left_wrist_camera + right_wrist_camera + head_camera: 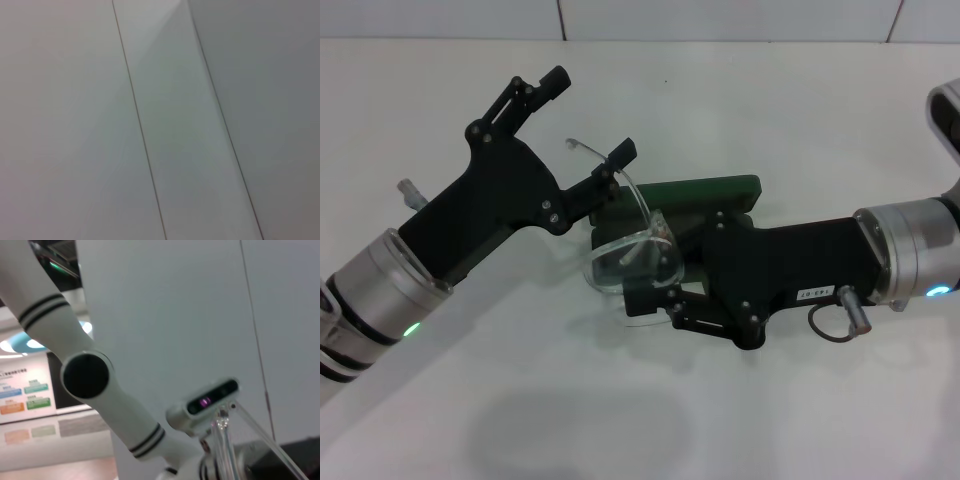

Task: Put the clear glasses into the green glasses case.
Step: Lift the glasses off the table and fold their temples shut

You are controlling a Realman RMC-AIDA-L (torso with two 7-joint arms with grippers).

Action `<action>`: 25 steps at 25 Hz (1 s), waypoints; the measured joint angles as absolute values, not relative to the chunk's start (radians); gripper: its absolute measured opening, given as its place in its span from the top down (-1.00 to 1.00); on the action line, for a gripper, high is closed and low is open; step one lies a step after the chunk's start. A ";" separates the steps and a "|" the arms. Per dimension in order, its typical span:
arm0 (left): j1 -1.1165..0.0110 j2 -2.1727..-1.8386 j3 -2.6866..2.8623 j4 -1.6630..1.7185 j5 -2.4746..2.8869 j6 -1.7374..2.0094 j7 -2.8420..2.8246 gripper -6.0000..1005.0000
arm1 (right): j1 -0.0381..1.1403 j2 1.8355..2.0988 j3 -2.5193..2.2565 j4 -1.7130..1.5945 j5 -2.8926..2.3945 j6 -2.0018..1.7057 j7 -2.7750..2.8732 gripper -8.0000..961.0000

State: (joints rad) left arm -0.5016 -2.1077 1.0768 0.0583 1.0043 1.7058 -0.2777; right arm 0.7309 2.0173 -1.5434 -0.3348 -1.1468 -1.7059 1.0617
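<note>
Your left tool (588, 112) reaches in from the table's (800, 120) left side toward its middle, with its fingers (556, 78) spread wide apart and holding nothing. One finger points toward the far edge; the other ends right at the clear arm of the glasses (635, 255), and you cannot tell whether it touches.

Your right tool (665, 270) comes in from the right side, well above the middle of the table. Its fingers sit on either side of the glasses' lens end, and it looks clamped on them. The glasses are tilted, with one thin arm arching up and away toward the far edge, past the left tool's nearer finger.

The case (705, 192) lies on the table just behind the glasses and the right tool, toward the far edge. Only its dark green top shows, and most of it is hidden by the tool; you cannot tell whether the lid is up.

The right wrist view shows a clear arm of the glasses (225, 450) close up. The left wrist view shows only plain wall panels.
</note>
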 joint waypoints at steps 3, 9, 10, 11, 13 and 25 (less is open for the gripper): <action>-0.502 -2.108 1.077 0.058 1.004 1.706 -0.281 -0.74 | 0.731 2.017 -1.542 -0.334 -1.158 -1.690 1.065 0.73; -0.499 -2.107 1.077 0.062 1.004 1.707 -0.279 -0.74 | 0.730 2.017 -1.542 -0.327 -1.158 -1.665 1.069 0.73; -0.499 -2.107 1.077 0.062 1.004 1.707 -0.279 -0.74 | 0.729 2.015 -1.541 -0.327 -1.158 -1.659 1.073 0.73; -0.499 -2.107 1.077 0.062 1.004 1.707 -0.279 -0.74 | 0.727 2.014 -1.539 -0.327 -1.158 -1.653 1.079 0.73; -0.498 -2.107 1.079 0.064 1.004 1.707 -0.278 -0.74 | 0.726 2.010 -1.538 -0.328 -1.158 -1.644 1.097 0.73; -0.497 -2.105 1.082 0.064 1.014 1.707 -0.274 -0.74 | 0.726 1.980 -1.537 -0.334 -1.159 -1.628 1.168 0.73</action>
